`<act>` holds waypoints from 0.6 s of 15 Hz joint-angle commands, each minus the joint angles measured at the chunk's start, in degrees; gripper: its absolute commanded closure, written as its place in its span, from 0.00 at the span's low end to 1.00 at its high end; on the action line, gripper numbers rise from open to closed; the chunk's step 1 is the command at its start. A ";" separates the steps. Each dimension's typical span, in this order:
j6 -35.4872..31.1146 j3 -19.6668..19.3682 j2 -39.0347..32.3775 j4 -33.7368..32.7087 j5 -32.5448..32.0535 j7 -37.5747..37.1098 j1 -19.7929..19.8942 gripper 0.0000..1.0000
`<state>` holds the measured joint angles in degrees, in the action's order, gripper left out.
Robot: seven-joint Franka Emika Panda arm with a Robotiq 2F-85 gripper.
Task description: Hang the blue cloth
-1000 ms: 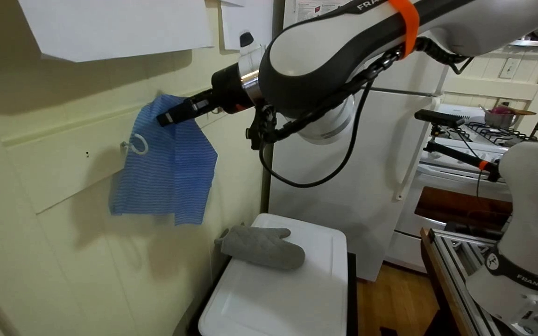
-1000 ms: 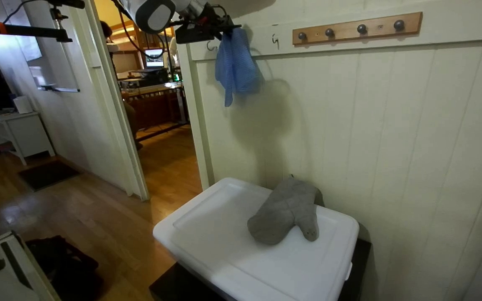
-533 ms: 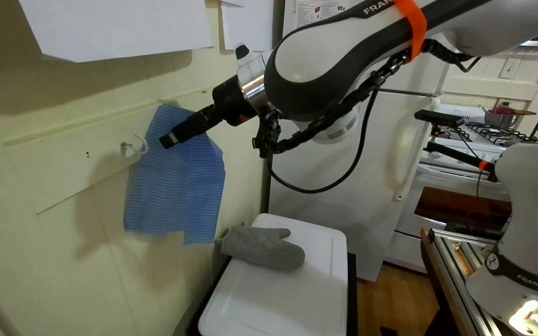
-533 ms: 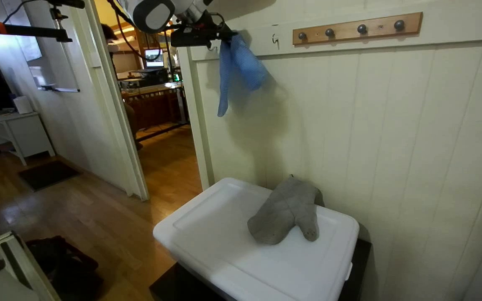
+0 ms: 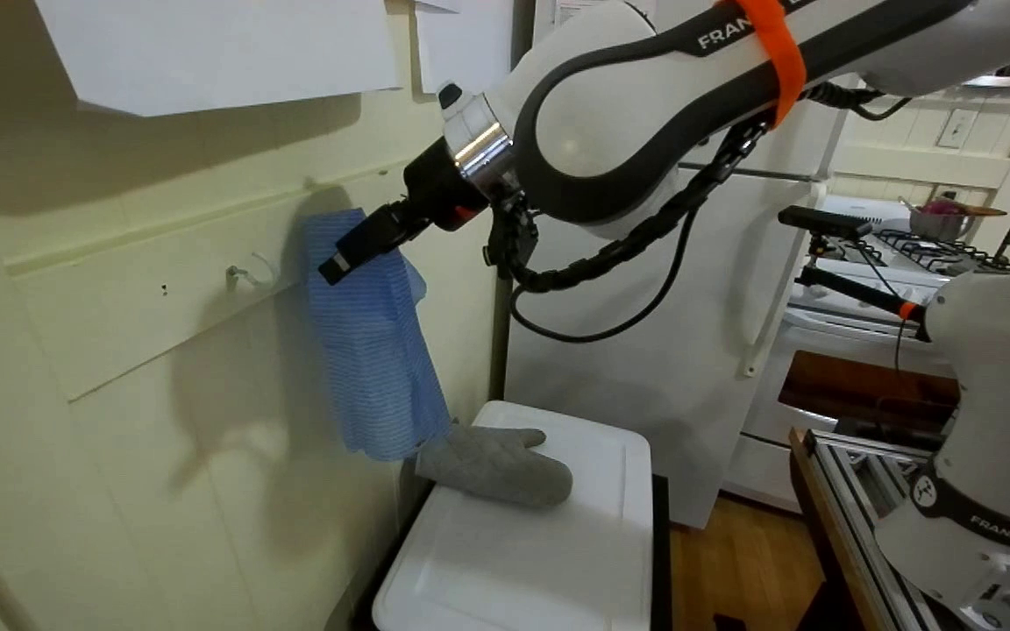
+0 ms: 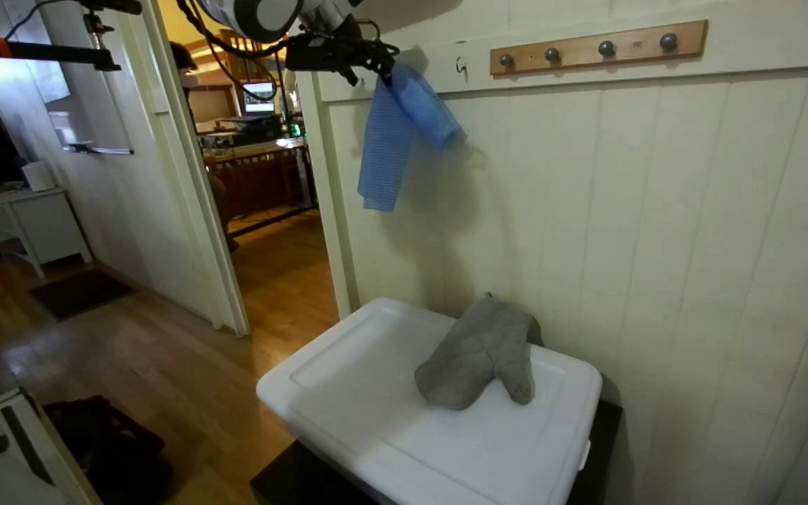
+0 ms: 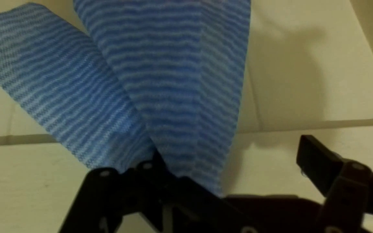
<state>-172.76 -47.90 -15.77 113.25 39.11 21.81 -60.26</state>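
One cloth [image 5: 373, 359] hangs from a single finger of the claw [image 7: 230, 153]; fingers spread wide; cloth near the hook [image 5: 242, 274], apart from it; mitt [image 6: 474, 358] on white worktop [image 6: 348, 368].

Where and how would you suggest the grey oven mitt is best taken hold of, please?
I'd probably pinch the grey oven mitt across its thumb, coming from above: it lies flat on the white lid near the wall, its upper side exposed, and the thumb juts out narrow.

Striped blue cloth [image 5: 373, 350] hangs in 2 flaps.
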 commanded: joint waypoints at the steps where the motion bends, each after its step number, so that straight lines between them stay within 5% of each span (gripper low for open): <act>1: 6.09 -7.97 -0.97 -0.59 -6.79 -9.34 -6.67 0.00; 9: 12.51 -19.15 -3.63 -1.18 -15.95 -20.04 -15.61 0.00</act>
<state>-163.17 -62.97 -17.28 112.65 26.06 6.23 -72.81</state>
